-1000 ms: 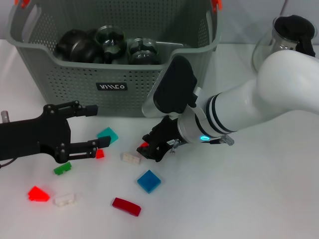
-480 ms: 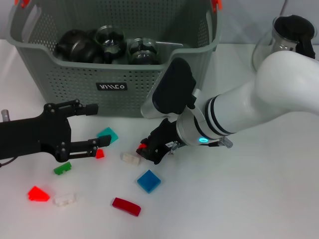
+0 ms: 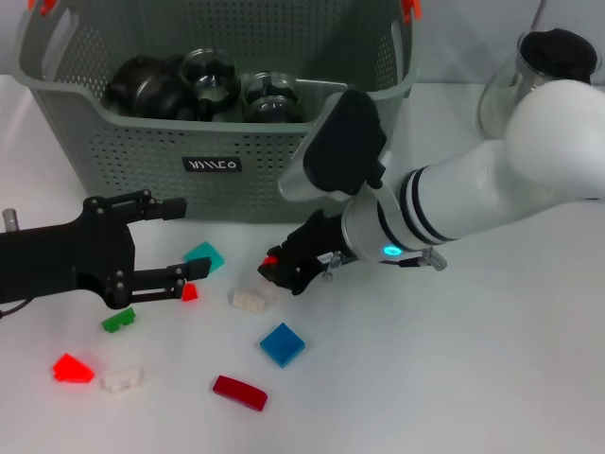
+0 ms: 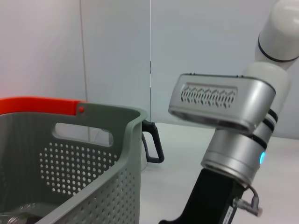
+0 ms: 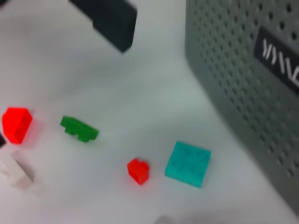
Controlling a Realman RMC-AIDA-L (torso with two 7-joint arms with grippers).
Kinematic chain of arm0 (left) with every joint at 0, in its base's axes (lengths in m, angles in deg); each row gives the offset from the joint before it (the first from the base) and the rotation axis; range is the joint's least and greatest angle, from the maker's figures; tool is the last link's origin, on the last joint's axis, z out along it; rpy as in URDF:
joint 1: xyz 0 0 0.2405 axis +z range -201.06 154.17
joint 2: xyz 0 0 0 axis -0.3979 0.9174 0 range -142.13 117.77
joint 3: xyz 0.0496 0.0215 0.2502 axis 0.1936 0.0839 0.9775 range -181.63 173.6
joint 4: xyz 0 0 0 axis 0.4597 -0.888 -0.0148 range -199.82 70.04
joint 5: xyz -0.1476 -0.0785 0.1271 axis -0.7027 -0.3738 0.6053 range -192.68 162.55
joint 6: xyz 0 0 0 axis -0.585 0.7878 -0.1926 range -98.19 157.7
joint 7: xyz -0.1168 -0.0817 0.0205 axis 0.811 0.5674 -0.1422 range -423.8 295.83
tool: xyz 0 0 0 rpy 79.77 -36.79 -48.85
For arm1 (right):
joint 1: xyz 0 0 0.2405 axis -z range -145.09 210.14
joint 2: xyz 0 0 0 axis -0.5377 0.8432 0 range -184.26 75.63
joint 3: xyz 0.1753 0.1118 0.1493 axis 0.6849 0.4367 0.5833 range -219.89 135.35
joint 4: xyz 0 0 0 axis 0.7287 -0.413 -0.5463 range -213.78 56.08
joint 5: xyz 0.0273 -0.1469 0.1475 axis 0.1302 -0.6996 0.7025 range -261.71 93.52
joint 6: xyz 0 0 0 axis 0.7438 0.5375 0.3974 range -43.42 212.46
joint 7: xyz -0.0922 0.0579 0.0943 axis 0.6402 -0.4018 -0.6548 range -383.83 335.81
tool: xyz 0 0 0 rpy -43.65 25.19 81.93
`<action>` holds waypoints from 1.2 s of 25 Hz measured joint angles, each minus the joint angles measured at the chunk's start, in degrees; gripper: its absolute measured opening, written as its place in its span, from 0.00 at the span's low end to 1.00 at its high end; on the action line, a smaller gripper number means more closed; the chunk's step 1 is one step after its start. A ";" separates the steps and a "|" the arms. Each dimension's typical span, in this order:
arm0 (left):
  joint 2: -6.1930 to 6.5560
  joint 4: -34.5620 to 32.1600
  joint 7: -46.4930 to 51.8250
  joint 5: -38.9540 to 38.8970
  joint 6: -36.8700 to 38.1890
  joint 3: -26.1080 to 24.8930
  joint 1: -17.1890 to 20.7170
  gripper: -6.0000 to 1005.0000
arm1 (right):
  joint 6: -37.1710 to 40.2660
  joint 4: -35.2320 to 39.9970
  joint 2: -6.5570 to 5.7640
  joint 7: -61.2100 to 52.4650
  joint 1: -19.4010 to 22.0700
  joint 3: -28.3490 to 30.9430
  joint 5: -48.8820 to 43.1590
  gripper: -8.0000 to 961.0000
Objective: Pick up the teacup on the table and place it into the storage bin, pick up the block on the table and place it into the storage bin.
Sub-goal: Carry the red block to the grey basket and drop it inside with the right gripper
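White table (image 3: 454,378), pale wall behind. Right gripper (image 3: 284,268) sits low over the table just in front of the storage bin (image 3: 151,175), black fingers closed on a small red block (image 3: 271,259), block just clear of the surface. White right arm runs back to the right side of the head view. Just beside the gripper on the table: white block (image 3: 249,300), blue square block (image 3: 282,343) nearer the robot, dark red curved block (image 3: 239,392) nearer still.

Left gripper (image 3: 178,240) hovers at the left of the table, fingers spread apart, holding nothing; teal block (image 3: 204,257) and a tiny red block (image 3: 189,292) lie at its fingertips. Green block (image 3: 118,321), bright red block (image 3: 72,367) and another white block (image 3: 124,380) lie below the left gripper's body.

Storage bin stands at the back, grey-green, perforated, black label on the front wall, orange clips on the rim. Inside: dark teacups (image 3: 142,87) and 2 clear glass cups (image 3: 210,76). Glass teapot (image 3: 539,71) with black lid at far right on the table, apart from the bin.

Right wrist view shows teal block (image 5: 188,164), small red block (image 5: 138,171), green block (image 5: 79,129), bin wall (image 5: 233,93).
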 joint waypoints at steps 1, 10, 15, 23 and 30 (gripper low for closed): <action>0.04 0.00 0.00 0.01 0.03 0.00 0.00 0.78 | 0.63 0.71 -0.18 0.07 0.46 0.83 -0.24 0.21; 0.21 -0.31 0.00 0.09 0.51 -0.54 0.21 0.78 | 12.81 12.50 -0.51 -0.14 5.49 12.88 -8.43 0.21; 0.42 -0.49 0.00 0.19 0.73 -2.60 0.60 0.78 | 21.75 20.25 -0.52 -0.42 8.13 20.91 -10.21 0.21; 0.51 -0.90 0.00 0.33 0.90 -4.08 1.31 0.78 | 33.01 32.36 -0.61 -0.41 9.66 32.35 -10.32 0.22; 0.51 -1.11 0.00 0.34 1.55 -4.51 1.58 0.78 | 33.83 35.63 -0.79 0.19 7.08 41.73 -11.31 0.24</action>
